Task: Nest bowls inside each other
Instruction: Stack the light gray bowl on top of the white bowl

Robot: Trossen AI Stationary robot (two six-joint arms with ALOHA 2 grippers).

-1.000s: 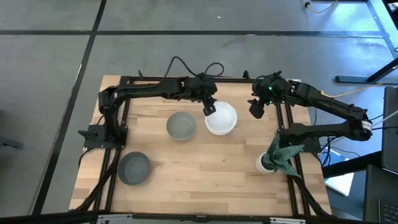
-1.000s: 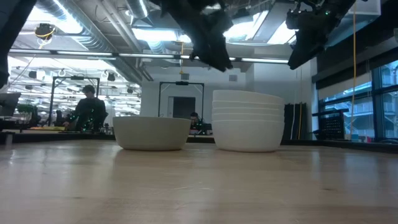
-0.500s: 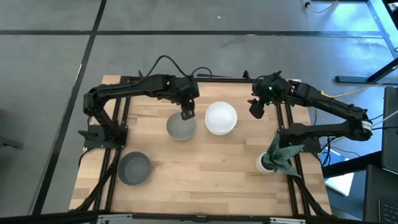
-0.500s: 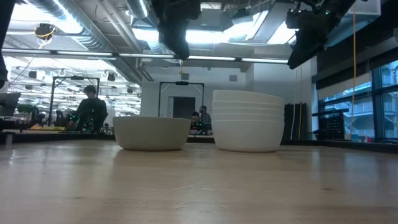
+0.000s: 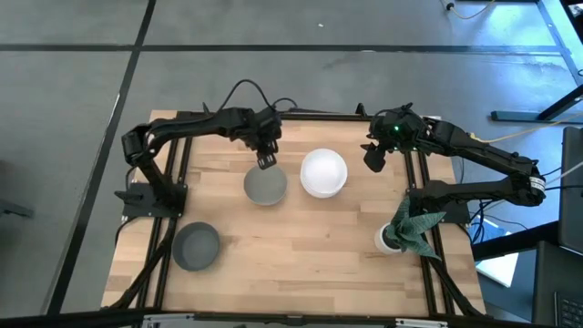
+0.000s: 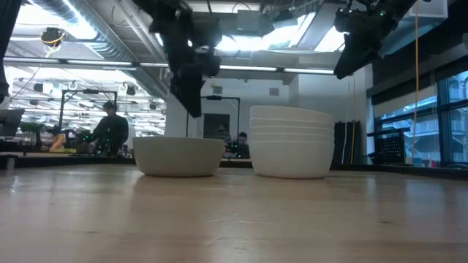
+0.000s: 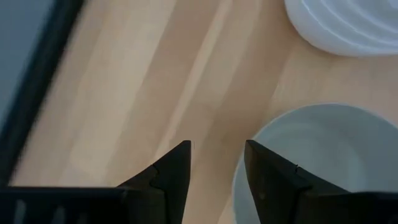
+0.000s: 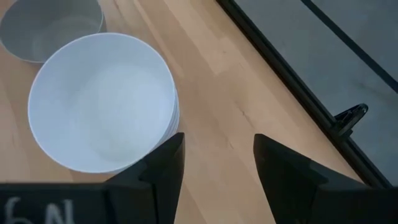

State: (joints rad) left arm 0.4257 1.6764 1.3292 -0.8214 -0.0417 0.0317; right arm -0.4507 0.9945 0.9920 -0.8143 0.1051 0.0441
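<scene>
High view: stack of white bowls [image 5: 323,172] sits mid-worktop toward the far edge, one grey bowl [image 5: 265,185] just beside it on the left arm's side, apart, not touching. Second grey bowl [image 5: 196,246] well apart near the front left corner. Left hand [image 5: 266,158] hovers above the far rim of the nearer grey bowl, empty, fingers parted narrowly. Right hand [image 5: 373,159] hangs off by the worktop's [image 5: 301,246] right frame rail, empty, fingers parted a bit wider.

Low view only: stack shows several rims layered, taller than the single bowl next to it; both hands well above the bowls. People in the room behind.

Left wrist view: fingers [image 7: 176,168] straddle bare wood just beside the grey bowl's rim, white stack's edge beyond. Right wrist view: looks down into the top white bowl, grey bowl behind it.

White cup with a green cloth in it stands near the right edge, clear of the bowls.
</scene>
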